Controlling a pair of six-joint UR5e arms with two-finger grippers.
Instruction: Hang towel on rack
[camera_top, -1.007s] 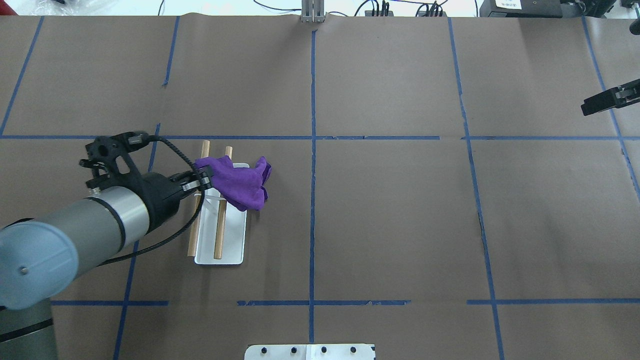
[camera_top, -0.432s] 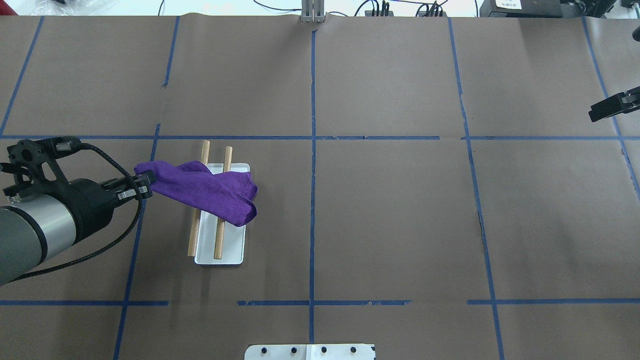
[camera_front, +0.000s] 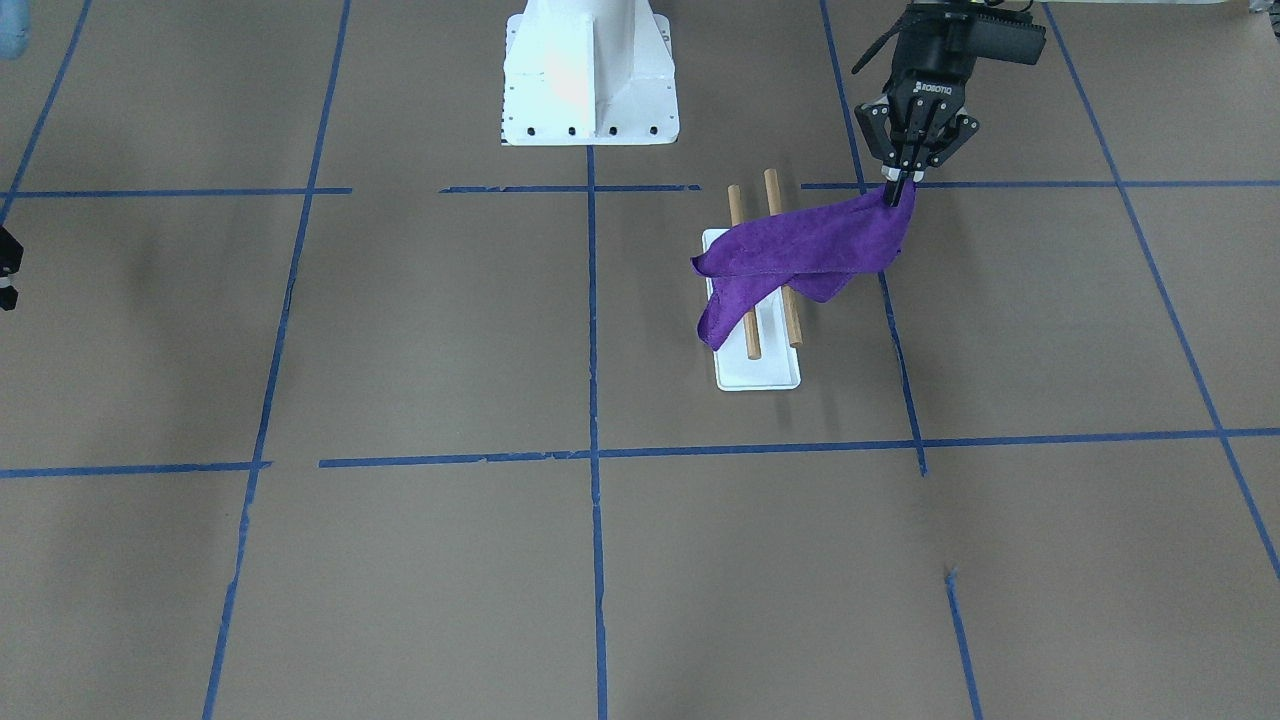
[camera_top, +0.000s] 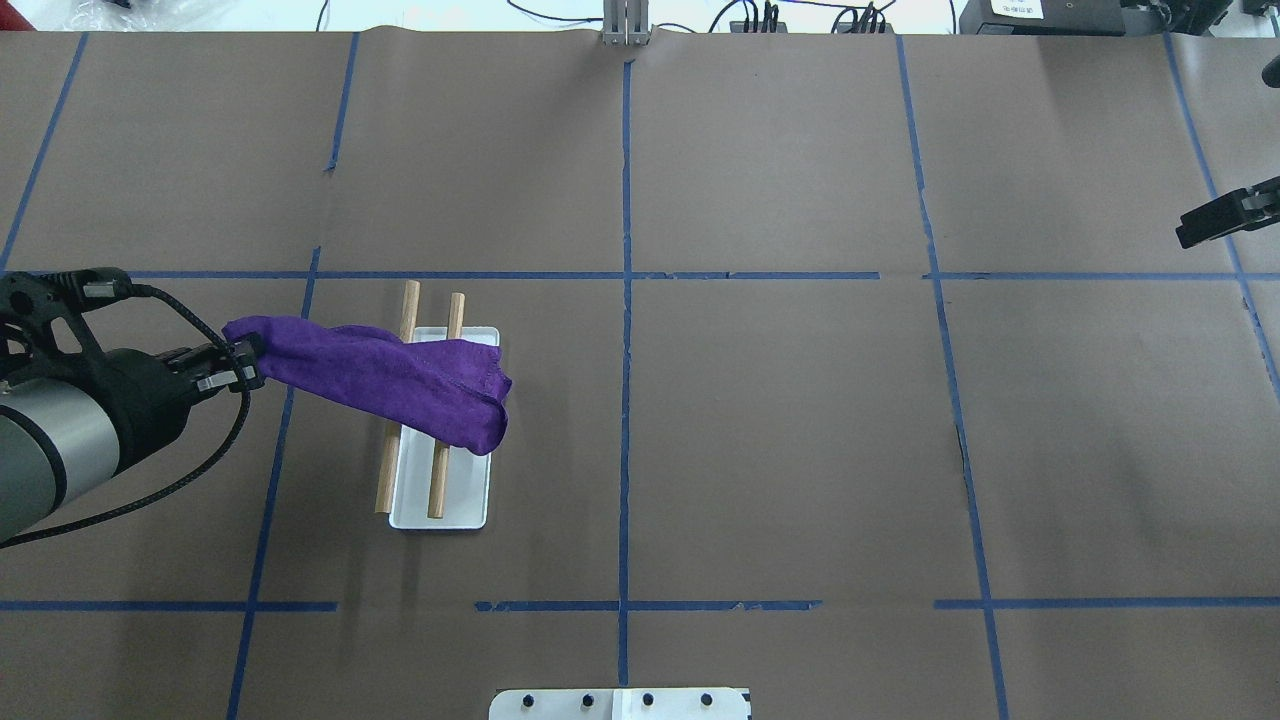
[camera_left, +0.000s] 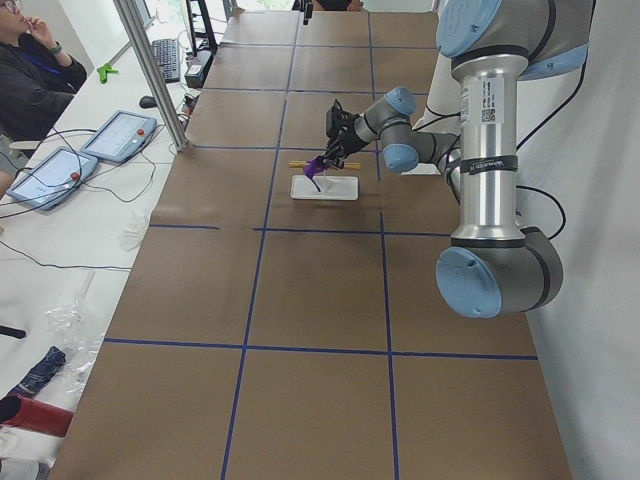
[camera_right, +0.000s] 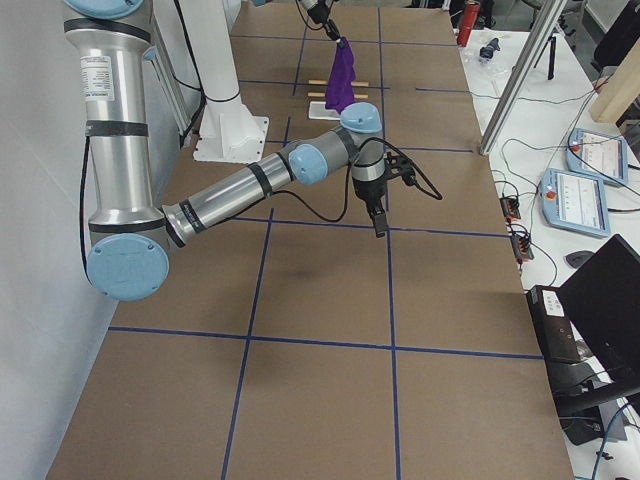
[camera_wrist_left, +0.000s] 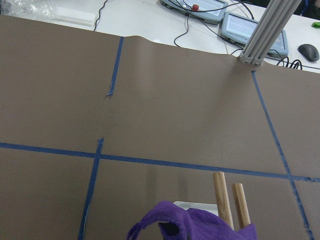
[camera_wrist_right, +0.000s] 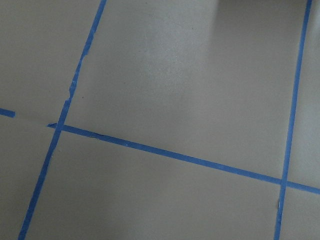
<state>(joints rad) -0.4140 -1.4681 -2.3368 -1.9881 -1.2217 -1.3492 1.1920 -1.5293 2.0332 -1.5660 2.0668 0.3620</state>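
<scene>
The rack (camera_top: 442, 505) has a white base and two wooden dowels (camera_top: 436, 480) and stands left of the table's middle. It also shows in the front view (camera_front: 758, 372). The purple towel (camera_top: 400, 375) lies stretched across both dowels, and its right end hangs past the right dowel. My left gripper (camera_top: 248, 364) is shut on the towel's left corner, just left of the rack and above the table; in the front view (camera_front: 898, 190) it points down. The towel (camera_wrist_left: 195, 225) fills the bottom of the left wrist view. My right gripper (camera_top: 1205, 218) hovers far right, open and empty.
Blue tape lines grid the brown paper table (camera_top: 780, 420). The white robot pedestal (camera_front: 588, 75) stands at the near edge. A metal post (camera_top: 625, 25) and cables sit at the far edge. Operators' tablets (camera_left: 120, 135) lie beyond the table.
My left gripper has moved left across the rack with the towel's corner, and the bunched towel is now drawn out over both dowels. The right gripper has drifted slightly right.
</scene>
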